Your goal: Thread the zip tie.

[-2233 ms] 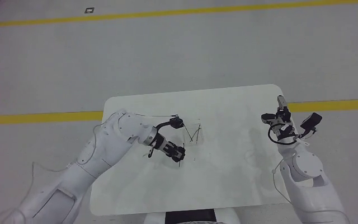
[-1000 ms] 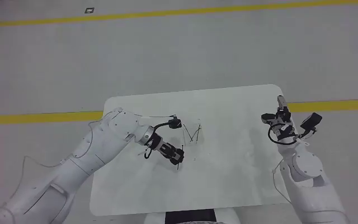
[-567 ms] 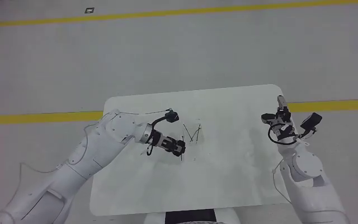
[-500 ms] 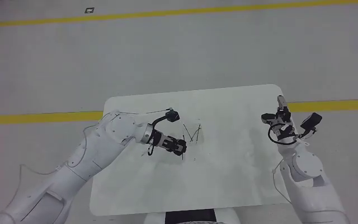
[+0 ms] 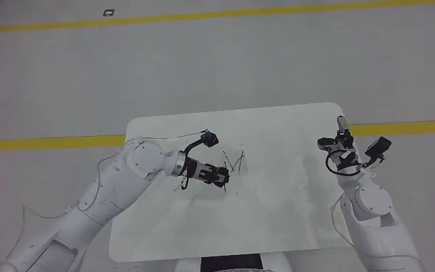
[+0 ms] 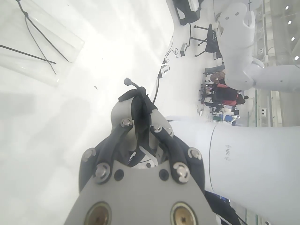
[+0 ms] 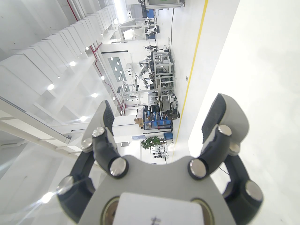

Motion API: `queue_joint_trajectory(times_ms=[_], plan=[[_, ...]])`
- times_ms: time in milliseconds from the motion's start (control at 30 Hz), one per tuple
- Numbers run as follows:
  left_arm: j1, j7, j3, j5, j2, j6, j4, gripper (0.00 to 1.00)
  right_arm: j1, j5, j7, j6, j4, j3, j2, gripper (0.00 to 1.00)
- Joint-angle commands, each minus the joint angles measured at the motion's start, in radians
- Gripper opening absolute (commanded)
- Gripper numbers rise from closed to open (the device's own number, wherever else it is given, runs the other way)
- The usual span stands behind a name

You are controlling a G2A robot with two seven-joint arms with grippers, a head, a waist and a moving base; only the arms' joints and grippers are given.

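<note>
The left claw [image 6: 140, 98] is pressed together on a black zip tie [image 6: 127, 80], pinching it just behind the head. The small square head pokes out past the fingertips. A thin dark strand curves away on the other side of the pads, most likely the strap. The claw holds the tie above the white table [image 5: 285, 204], near its middle, and the tie does not appear to touch the surface.

This tie should handle as very light, thin and springy. The strap will bend and whip at the slightest push, and its smooth plastic is likely to slide between rubber pads unless it is gripped flat-side on. The head is the one stiff part, so the present hold close behind it looks right for keeping the slot steady. A second hold would best go on the strap close to its pointed tip, so that little free length can flop while it is aimed at the small slot.

Just beyond the claw, a clear tray [image 6: 76, 44] lies flat on the table. Spare ties [image 6: 35, 28] lie crossed over one another on it, apart from the held tie.

Farther off, at the right edge of the table and well apart from all of this, the right claw [image 7: 163, 105] is spread wide with nothing between its pads.
</note>
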Motion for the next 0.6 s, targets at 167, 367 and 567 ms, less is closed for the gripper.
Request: queue_joint_trajectory(times_ms=[167,367,567], plan=[[0.028,0.121,-0.007,0.090,0.003,0.000,-0.036,0.00,0.000,0.000,0.000,0.000,0.000,0.000,0.000,1.00],[0.042,0.201,0.000,0.180,0.016,0.000,-0.084,0.00,0.000,0.000,0.000,0.000,0.000,0.000,0.000,1.00],[0.026,0.240,0.033,0.166,0.030,0.000,-0.098,0.00,0.000,0.000,0.000,0.000,0.000,0.000,0.000,1.00]])
